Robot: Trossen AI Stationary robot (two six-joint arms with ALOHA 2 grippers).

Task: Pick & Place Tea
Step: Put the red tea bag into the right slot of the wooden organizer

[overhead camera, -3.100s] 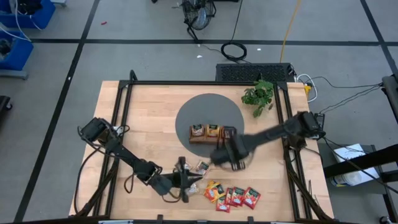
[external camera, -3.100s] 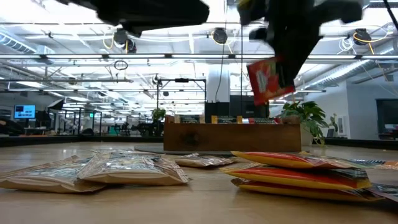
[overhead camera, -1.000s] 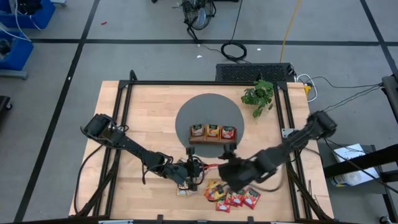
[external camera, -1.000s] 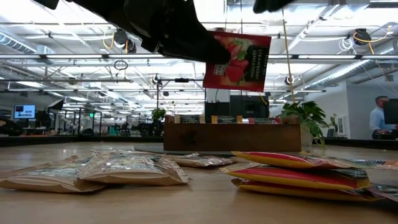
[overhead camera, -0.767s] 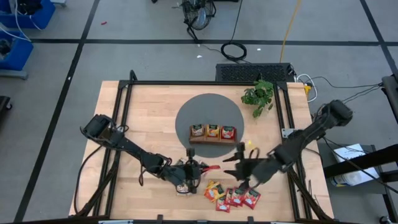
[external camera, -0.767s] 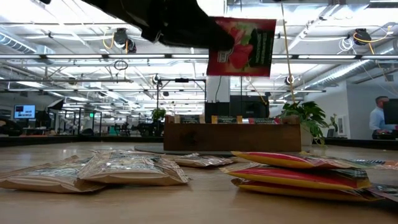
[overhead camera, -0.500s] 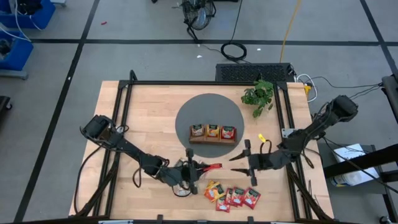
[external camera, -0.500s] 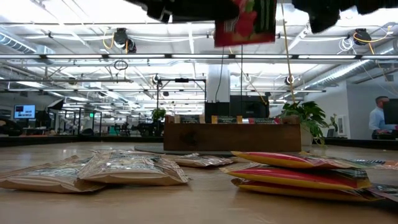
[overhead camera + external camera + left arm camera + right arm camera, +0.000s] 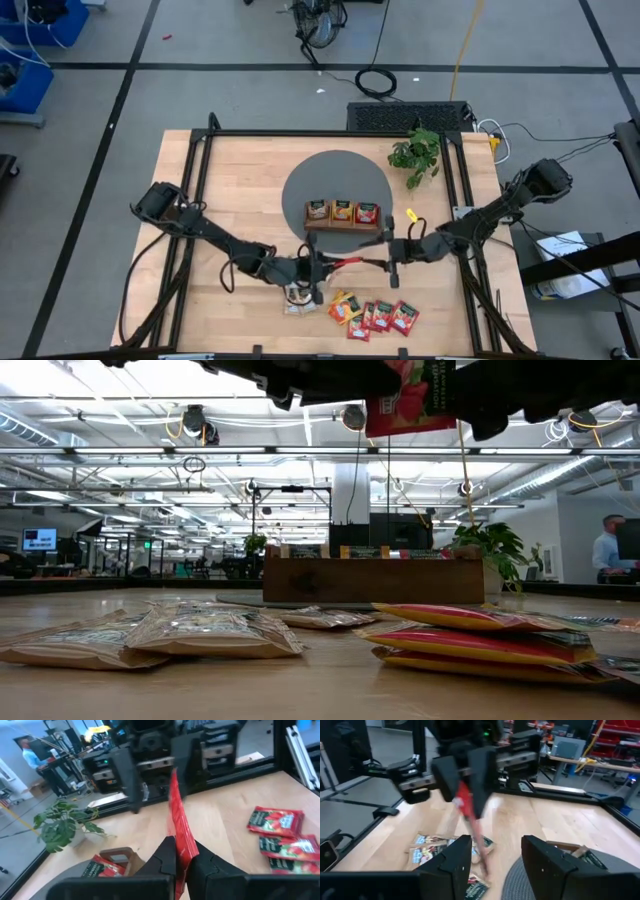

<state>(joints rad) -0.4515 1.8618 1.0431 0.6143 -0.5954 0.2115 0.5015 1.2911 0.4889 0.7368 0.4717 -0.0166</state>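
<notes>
Grey floor (image 9: 230, 95) (black-taped), ceiling lights (image 9: 195, 422), distant person (image 9: 608, 550).

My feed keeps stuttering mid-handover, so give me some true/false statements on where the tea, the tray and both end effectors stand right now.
1. The left end effector is shut on a red tea sachet, held in the air. True.
2. The right end effector already grips that sachet. False: its fingers stand open, facing the sachet's free end.
3. All three compartments of the wooden tray hold a sachet. True: cream-white, orange-yellow and red.
4. The tray sits on bare wood. False: it rests on a round grey mat.
5. No sachets remain on the table. False: red ones lie near the front edge, others below the left end effector.
</notes>
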